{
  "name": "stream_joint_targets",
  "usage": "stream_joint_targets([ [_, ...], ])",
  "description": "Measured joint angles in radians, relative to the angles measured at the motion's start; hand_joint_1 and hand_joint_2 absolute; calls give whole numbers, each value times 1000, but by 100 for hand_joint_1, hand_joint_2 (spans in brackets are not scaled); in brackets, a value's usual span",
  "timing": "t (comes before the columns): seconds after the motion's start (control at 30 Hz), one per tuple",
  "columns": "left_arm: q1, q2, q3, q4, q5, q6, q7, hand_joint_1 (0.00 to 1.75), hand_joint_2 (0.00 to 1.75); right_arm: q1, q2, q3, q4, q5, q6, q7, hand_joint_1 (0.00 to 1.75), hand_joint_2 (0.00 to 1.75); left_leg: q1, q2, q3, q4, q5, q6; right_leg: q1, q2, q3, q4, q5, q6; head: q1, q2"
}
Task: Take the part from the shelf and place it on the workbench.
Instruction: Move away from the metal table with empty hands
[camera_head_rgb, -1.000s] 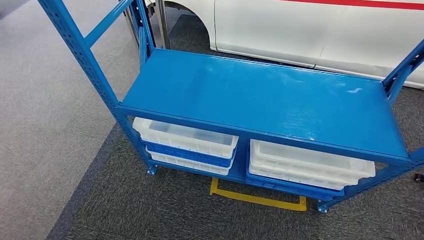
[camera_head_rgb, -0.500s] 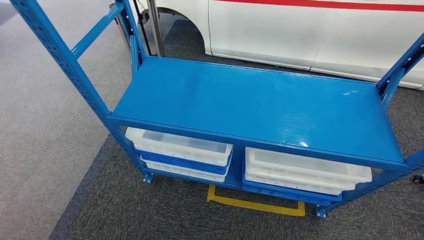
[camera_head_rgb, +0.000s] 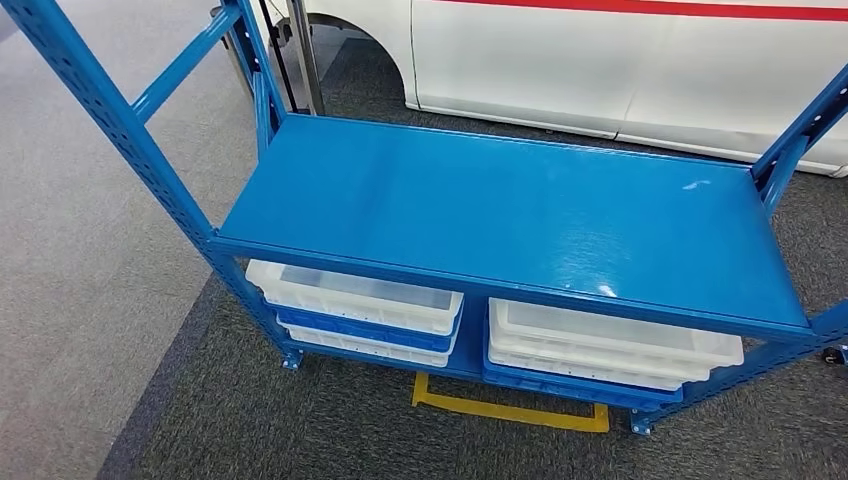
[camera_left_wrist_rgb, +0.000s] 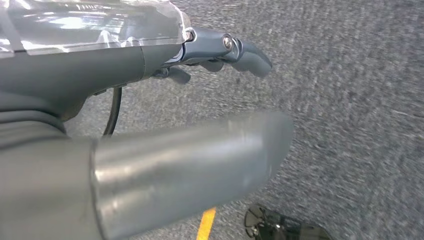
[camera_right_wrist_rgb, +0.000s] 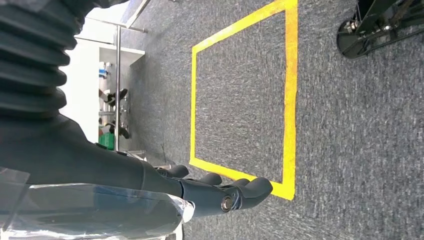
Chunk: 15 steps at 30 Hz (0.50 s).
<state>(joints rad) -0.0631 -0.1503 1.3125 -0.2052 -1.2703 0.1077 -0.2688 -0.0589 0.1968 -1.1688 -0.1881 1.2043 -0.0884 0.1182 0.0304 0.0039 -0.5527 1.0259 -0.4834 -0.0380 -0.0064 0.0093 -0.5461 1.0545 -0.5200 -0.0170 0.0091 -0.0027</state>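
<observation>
Shelf top bare, no part visible; pickup judged not begun. Left robot hand and right robot hand hang empty, fingers loosely extended.

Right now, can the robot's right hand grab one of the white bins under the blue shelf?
Probably not yet. The right hand hangs over the floor, and the white bins sit low beneath the shelf top.

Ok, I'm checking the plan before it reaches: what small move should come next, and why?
Probably step nearer and look into the white bins under the shelf board: that board lies bare, and the left hand and right hand hang over the carpet, holding nothing.
</observation>
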Motion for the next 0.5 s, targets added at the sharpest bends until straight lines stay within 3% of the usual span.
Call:
stream_joint_targets([
  [0.1,0,0,0,0,0,2,5,0,175,0,0,0,0,0,0,0,0,131,-2,-1,0,0,-2,4,-1,-1,3,-6,1,4,0,0],
  [0.13,0,0,0,0,0,2,8,0,175,0,0,0,0,1,0,0,0,175,-2,-1,1,0,-3,5,-2,-1,4,-7,1,6,0,0],
  [0.27,3,3,-23,-1,26,-5,24,0,175,4,-1,17,-1,-11,-2,4,0,175,-2,-1,1,0,-4,7,-3,-1,5,-10,2,8,0,0],
  [0.5,20,14,-140,-12,156,-17,52,0,175,20,-13,116,-15,-129,1,2,0,175,-3,-1,1,0,-4,8,-6,-1,5,-10,2,10,0,0],
])
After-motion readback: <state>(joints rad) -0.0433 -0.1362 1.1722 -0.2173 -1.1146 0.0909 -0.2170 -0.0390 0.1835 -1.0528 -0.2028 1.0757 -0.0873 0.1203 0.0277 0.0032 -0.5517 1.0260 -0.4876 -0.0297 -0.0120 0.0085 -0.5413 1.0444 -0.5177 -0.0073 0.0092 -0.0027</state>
